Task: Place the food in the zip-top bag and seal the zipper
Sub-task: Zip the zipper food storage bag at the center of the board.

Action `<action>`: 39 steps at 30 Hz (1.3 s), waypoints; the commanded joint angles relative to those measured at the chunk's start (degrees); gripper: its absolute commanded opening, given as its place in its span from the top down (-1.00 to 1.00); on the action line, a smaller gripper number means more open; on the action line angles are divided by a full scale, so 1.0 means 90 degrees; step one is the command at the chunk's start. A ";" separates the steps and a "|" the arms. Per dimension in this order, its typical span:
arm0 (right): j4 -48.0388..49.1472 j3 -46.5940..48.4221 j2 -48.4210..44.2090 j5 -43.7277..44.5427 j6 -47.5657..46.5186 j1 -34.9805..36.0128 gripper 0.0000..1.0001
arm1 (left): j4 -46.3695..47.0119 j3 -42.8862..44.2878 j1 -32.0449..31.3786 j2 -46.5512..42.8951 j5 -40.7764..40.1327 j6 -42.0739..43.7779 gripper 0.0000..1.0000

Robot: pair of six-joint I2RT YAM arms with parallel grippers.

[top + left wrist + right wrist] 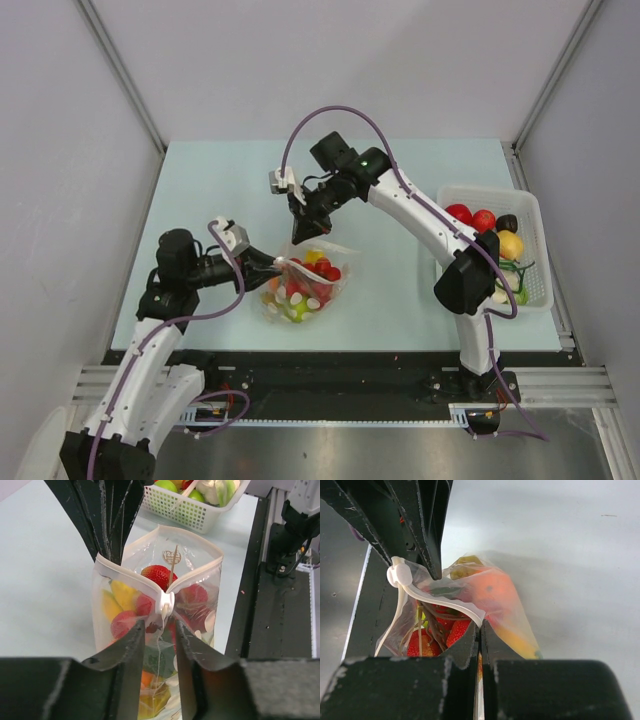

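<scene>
Zipper (131,581) runs from left gripper (159,627), open around it mid-frame, up-left to right gripper (107,555) clamped on its end.

No words, numbers or brand names can be read in any view. The only mark is a small round golden emblem (171,556) printed high on the far wall of the zip-top bag (209,587), seen from the left wrist camera. Its design is too small to tell whether it holds any letters.
</scene>
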 commanded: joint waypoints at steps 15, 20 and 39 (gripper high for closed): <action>0.0270 -0.0097 -0.0523 -0.0194 0.0145 -0.0039 0.90 | 0.0468 0.0212 -0.0036 0.0033 0.0107 -0.0458 1.00; 0.0240 -0.0166 -0.0796 0.0108 0.0067 -0.0341 -0.27 | -0.0205 0.0505 -0.0046 -0.0007 0.0087 -0.0068 1.00; 0.2866 -0.2050 -0.2028 0.0255 0.0526 0.0752 -0.36 | -0.0343 0.0681 -0.0046 -0.0046 0.0077 0.0225 1.00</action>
